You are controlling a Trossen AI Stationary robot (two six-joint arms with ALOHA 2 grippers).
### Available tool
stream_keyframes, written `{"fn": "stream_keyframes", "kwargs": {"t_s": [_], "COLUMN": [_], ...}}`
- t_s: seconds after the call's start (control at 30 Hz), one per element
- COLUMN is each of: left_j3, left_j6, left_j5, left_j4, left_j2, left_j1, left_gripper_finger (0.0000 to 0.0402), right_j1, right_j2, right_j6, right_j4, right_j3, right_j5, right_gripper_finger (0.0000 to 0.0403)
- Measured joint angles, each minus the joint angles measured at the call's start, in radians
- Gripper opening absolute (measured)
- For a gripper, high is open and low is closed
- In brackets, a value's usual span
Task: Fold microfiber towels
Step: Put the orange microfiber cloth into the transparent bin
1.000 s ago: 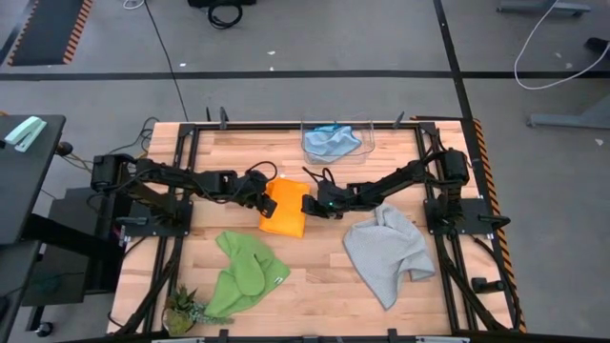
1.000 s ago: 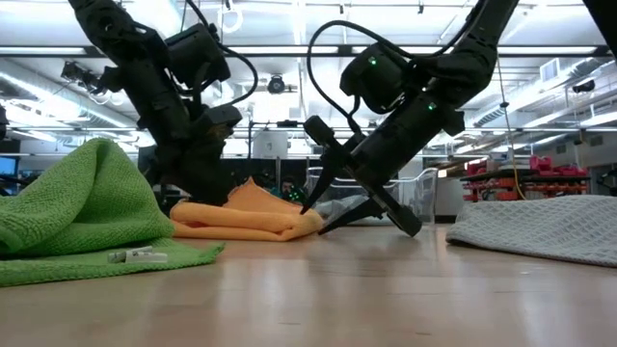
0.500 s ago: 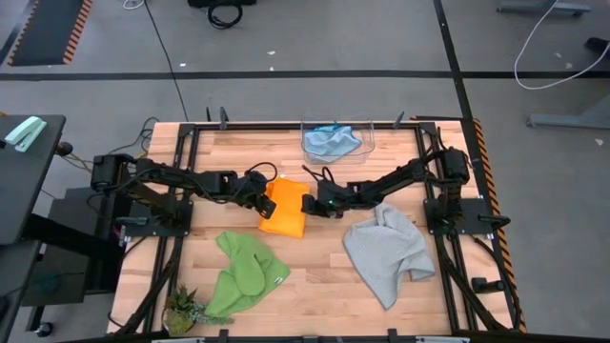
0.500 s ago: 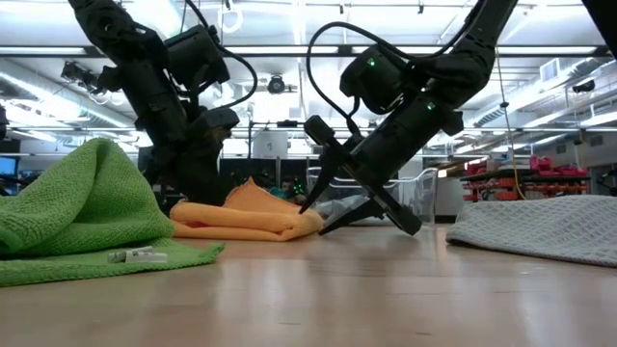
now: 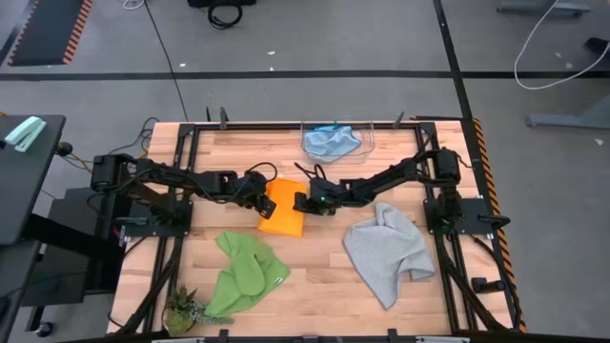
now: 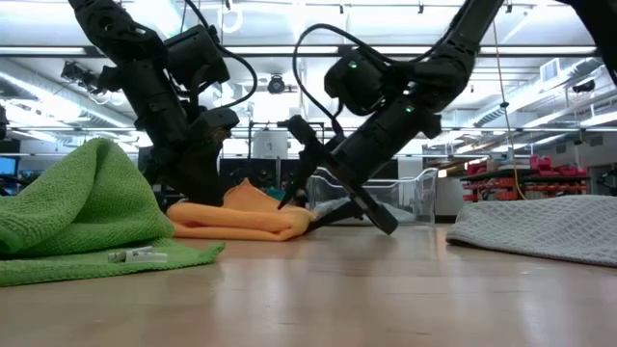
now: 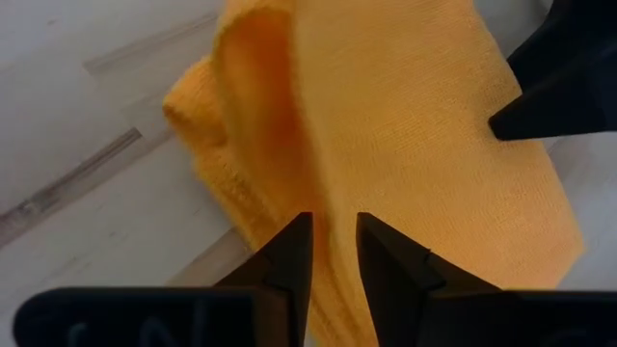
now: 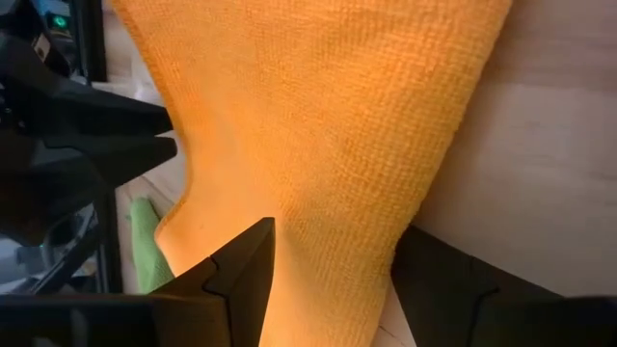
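Observation:
The yellow-orange towel lies folded at the table's middle. My left gripper is at its left edge, shut on it. My right gripper is open at the towel's right edge, its fingers spread over the cloth. The bright green towel lies bunched at the near left and the light grey towel lies crumpled at the near right. The light blue towel lies in a clear bin at the far edge. My left gripper pinches the orange towel's left edge between its two fingers, coming in low from the table's left. The layers there rise in a fold; the rest lies on the table. My right gripper is open, slanting down from the right. One fingertip meets the towel's right end.
A clear plastic bin stands at the far edge. A small green plant-like thing sits at the near left corner. A small tag lies on the green towel's near edge. Bare wood shows between the green and grey towels.
My right gripper has gone toward the table's left and slightly toward the far edge, still open. The orange towel's right end has been pushed a little to the left. Its left part and my left gripper have stayed still.

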State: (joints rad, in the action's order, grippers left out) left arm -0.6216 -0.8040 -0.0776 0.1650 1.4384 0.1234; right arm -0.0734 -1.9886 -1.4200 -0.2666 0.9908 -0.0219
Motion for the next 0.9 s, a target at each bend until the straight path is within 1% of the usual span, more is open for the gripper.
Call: {"fn": "stream_keyframes", "kwargs": {"t_s": [0.1,0.37,0.47,0.57,0.73,0.9], "left_j3": [0.000,0.000,0.000,0.000,0.000,0.000], "left_j6": [-0.001,-0.004,-0.015,-0.019,-0.018,-0.017], "left_j5": [0.000,0.002,0.003,0.003,0.003,0.002], "left_j4": [0.000,0.004,0.012,0.023,0.048,0.060], "left_j2": [0.000,0.000,0.000,0.000,0.000,0.000], "left_j1": [0.000,0.000,0.000,0.000,0.000,0.000], "left_gripper_finger": [0.0093,0.0094,0.0093,0.0090,0.0085,0.0090], "right_j1": [-0.001,0.001,0.003,0.002,-0.003,0.001], "right_j2": [-0.020,-0.144,-0.161,-0.165,-0.164,-0.162], "right_j6": [-0.001,-0.036,0.000,0.027,0.056,0.088], "right_j4": [0.038,0.030,0.047,0.102,0.157,0.169], "right_j3": [0.040,0.193,0.243,0.277,0.288,0.288], "right_j5": [0.000,0.050,0.053,0.043,0.027,-0.038], "right_gripper_finger": [0.0204,0.0200,0.0193,0.0182,0.0144,0.0072]}}
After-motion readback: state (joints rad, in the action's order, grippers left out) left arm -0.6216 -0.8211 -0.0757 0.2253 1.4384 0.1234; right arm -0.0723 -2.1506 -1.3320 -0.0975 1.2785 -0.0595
